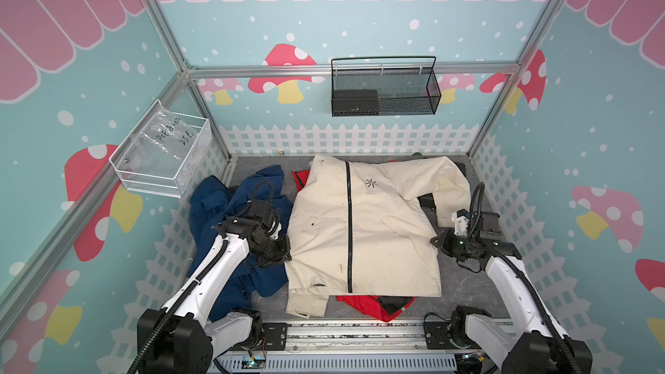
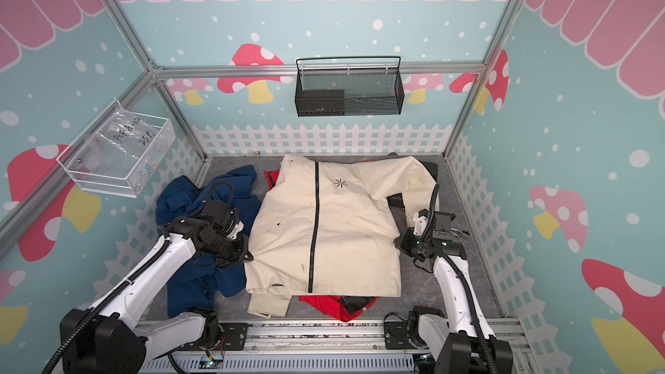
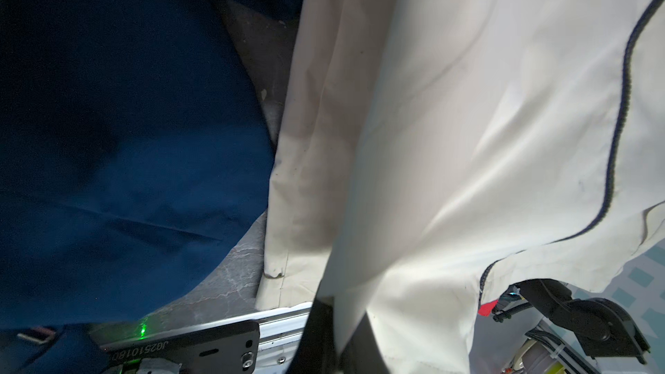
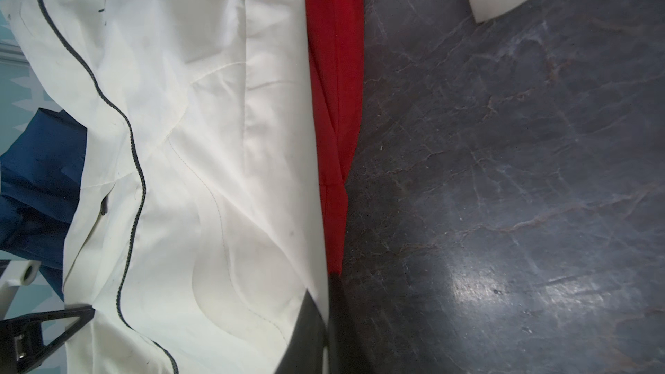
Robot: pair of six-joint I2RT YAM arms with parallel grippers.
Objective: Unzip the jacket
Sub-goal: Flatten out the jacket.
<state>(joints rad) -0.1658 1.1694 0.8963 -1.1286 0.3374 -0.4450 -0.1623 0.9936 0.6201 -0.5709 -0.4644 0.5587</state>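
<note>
**Jacket flat, zip closed end to end: the pull tab is the target**

Cream jacket (image 1: 360,232) lies front-up mid-bench (image 1: 467,282), over a red garment (image 1: 374,305), w/ a blue one (image 1: 223,210) beside it on the L. L end effector (image 1: 284,251) sits at the jacket's L side edge, R end effector (image 1: 436,241) at the R edge. In the wrist views both have their fingers close together w/ cream cloth at the tips. Pinched or just touching, can't tell.

Long axis runs away from the robot: collar (image 1: 325,163) by the far wall, hem (image 1: 360,287) nearest the arm bases. The dark zip (image 1: 349,228) follows that axis, nearly straight, closed along all that shows. Slider prob. at the collar end, too small to pick out.

Doing it well, imo: one arm pins the collar beside the zip top. The other takes the pull tab & draws it straight toward the hem, along the teeth, not across. Keep the cloth taut ahead of the slider. The wrist views show the zip line rippling, and slack there could jam it. Low, steady pull, w/o lifting the whole jacket.
</note>
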